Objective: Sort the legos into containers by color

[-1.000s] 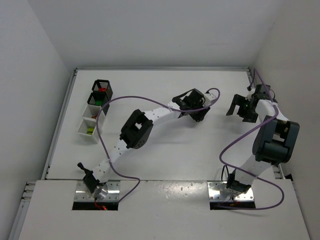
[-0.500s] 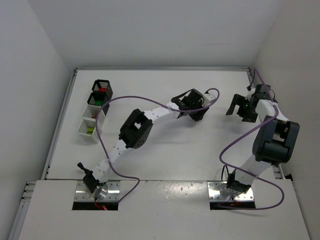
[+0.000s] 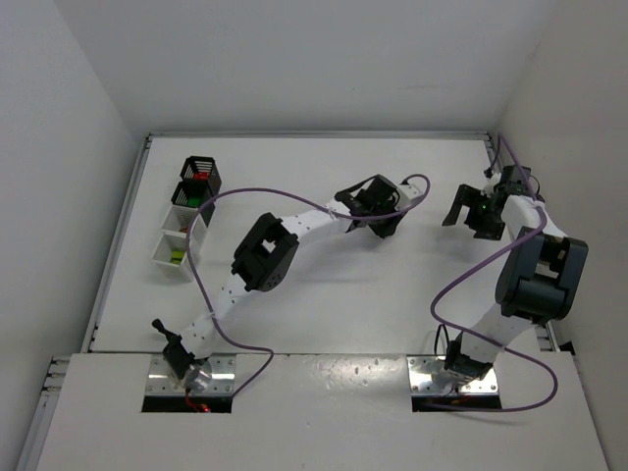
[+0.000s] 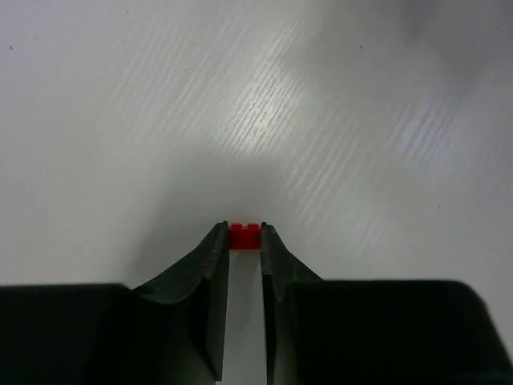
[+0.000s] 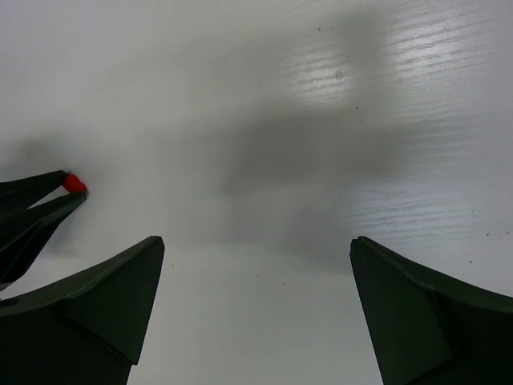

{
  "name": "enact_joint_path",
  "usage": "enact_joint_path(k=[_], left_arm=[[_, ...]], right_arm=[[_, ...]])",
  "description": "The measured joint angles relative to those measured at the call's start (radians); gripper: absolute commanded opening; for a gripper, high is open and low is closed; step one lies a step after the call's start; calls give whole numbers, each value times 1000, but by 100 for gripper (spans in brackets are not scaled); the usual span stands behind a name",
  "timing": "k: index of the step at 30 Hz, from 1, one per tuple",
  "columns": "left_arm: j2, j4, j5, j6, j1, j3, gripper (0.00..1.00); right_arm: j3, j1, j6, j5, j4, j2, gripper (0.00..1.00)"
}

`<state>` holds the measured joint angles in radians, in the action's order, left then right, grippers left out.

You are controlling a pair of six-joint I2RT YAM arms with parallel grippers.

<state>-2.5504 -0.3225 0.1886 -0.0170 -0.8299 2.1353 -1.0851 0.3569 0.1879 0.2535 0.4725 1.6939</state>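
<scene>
We see the left gripper (image 4: pixel 244 243) closed on a tiny red plastic lego brick (image 4: pixel 244 237). Its two dark fingers (image 4: pixel 215 265) press the brick's left and right sides at their very tips, and the brick's studs show just above them. The brick sits low over the white tabletop (image 4: pixel 160 96); we cannot tell whether it touches the surface or hangs just off it.

From overhead, the left gripper (image 3: pixel 381 226) is near the middle of the table, in its far half, and hides the brick beneath it. The right gripper (image 3: pixel 467 216) is to its right, apart from it.

In the right wrist view, the right gripper (image 5: pixel 256 245) is spread wide with only bare table between its fingers. The red lego brick (image 5: pixel 74 183) shows at the left edge, pinched in the left gripper's tips and outside the right gripper's span.

Along the table's left side, two black mesh bins (image 3: pixel 201 160) and two white translucent bins (image 3: pixel 172 271) form one row, well apart from the held brick. We see red pieces (image 3: pixel 200 177) in the farthest black bin, a green piece (image 3: pixel 193 200) in the next, and a yellow-green piece (image 3: pixel 177 256) in the nearest white bin.
</scene>
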Motion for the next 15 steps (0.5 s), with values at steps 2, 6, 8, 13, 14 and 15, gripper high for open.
enact_joint_path(k=[2,6,8,13,14,15], left_arm=[[0,0,1,1,0,0,13],[0,-1,1,1,1,0,9],[1,-2,4,1,2,1,8],[21,-53,9,1,30,-3,8],[32,-73,8,1,43,-10,8],[43,-97,7,1,60,-19,8]], right_arm=[[0,0,0,3,0,0,100],[0,0,0,9,0,0,100],[0,0,0,9,0,0,100],[0,-2,-4,21,0,0,98],[0,-6,-8,26,-1,0,98],[0,-7,-12,35,-1,0,97]])
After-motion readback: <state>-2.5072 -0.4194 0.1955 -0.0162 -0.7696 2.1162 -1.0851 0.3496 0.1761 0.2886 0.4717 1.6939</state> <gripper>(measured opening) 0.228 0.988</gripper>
